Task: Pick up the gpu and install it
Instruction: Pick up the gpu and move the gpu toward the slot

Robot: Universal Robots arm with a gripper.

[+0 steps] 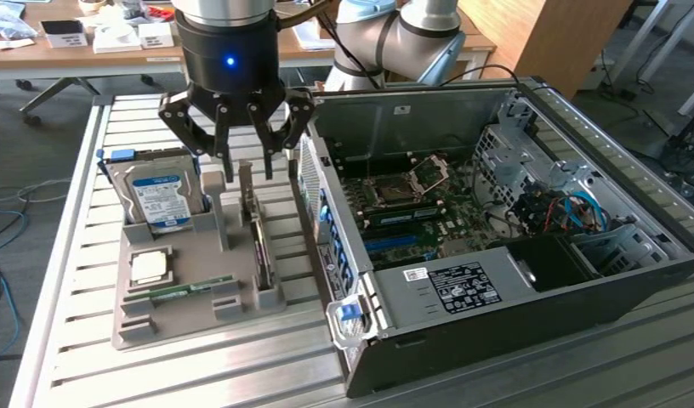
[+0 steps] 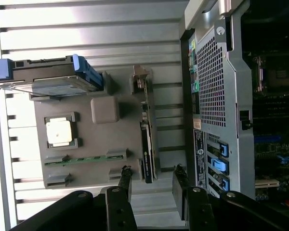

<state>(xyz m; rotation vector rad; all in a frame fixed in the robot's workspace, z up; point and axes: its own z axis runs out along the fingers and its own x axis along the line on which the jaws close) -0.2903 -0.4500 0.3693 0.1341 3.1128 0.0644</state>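
While the gripper (image 1: 247, 166) hangs over the gray tray (image 1: 154, 327) on the slatted metal table (image 1: 64, 255), the exterior view shows its dark fingers (image 1: 224, 144) spread apart with nothing clamped between them. The gpu (image 1: 256, 242) stands on its edge in a slot of the tray, on the side nearest the open computer case (image 1: 619, 272). The fingertips are just above the card's far end and do not touch it. A hard drive (image 1: 160, 200) with a blue-and-white label stands upright at the tray's far corner, toward the exterior view's left. A square processor (image 1: 150, 268) lies flat nearer the camera, and a narrow green memory stick (image 1: 194, 291) lies just in front of it. Inside the case the motherboard (image 1: 427, 204) is exposed, with a labelled power supply (image 1: 461, 289) at the near end.

From the wrist view, two finger ends reach into the picture with a wide gap between them. The gpu (image 2: 147, 139) sits edge-up in its slot, one end of it in line with that gap, and nothing is gripped. It lies between the rest of the tray (image 2: 115, 139) and the case's perforated back panel (image 2: 214, 86), apart from both. The hard drive (image 2: 53, 79), processor (image 2: 59, 131) and memory stick (image 2: 84, 159) rest in their own holders on the tray.
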